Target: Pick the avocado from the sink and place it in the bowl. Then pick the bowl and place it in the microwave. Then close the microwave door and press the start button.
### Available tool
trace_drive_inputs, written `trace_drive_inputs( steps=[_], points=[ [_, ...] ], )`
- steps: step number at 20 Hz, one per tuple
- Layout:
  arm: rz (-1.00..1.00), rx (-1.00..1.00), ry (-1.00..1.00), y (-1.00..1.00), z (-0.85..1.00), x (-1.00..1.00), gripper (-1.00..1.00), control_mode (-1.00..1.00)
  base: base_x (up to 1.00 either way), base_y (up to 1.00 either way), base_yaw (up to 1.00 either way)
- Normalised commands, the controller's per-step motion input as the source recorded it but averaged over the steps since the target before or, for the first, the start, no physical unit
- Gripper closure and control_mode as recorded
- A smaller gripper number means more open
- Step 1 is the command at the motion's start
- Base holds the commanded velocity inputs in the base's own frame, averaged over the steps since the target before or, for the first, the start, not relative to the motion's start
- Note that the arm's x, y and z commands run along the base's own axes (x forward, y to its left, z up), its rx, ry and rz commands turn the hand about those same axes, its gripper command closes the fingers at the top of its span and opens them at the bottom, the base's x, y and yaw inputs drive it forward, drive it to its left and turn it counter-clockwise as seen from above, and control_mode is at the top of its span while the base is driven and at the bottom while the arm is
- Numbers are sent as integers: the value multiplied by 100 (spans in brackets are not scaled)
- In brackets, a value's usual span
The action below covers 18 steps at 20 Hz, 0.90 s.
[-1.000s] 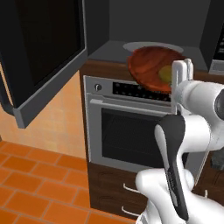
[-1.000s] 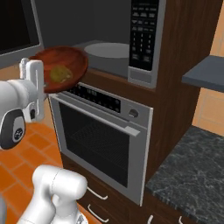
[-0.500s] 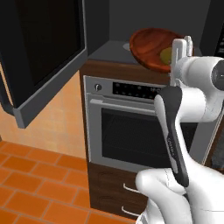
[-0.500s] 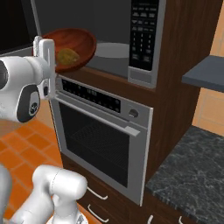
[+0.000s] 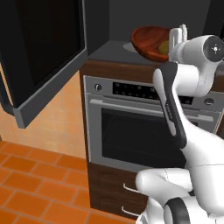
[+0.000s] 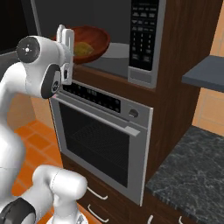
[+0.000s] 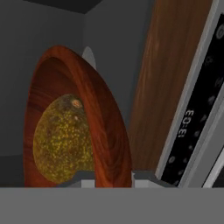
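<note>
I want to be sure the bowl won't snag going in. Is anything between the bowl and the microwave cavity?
Nothing visible blocks it. The microwave door is swung wide open to the side, and the bowl, with the avocado in it and held at its rim by the gripper, hangs at the mouth of the microwave.

Reddish-brown wooden bowl (image 5: 151, 41) held tilted toward the robot at the mouth of the microwave (image 6: 114, 41), rim pinched between the fingers (image 7: 144, 178), body stretching away beyond them over the grey cavity floor. Speckled olive-yellow avocado (image 7: 63, 140) resting inside the bowl, just past the fingers, against the inner wall. Microwave door (image 5: 41, 52) swung wide open, well off to the side of the fingers, black glass in a dark grey frame. Keypad panel on the opposite side, oven clock below reading 13:03.
</note>
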Motion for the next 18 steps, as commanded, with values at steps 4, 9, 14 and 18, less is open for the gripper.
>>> trace_drive_inputs(
  steps=[4,9,14,18],
  points=[
    [0,2,8,-24,0,70,100,-100,0,0,0],
    [0,3,0,-29,1,66,100,-100,0,0,0],
    [0,3,0,-24,1,70,100,-100,0,0,0],
    [0,0,0,-9,-3,66,100,-100,0,0,0]
  ],
)
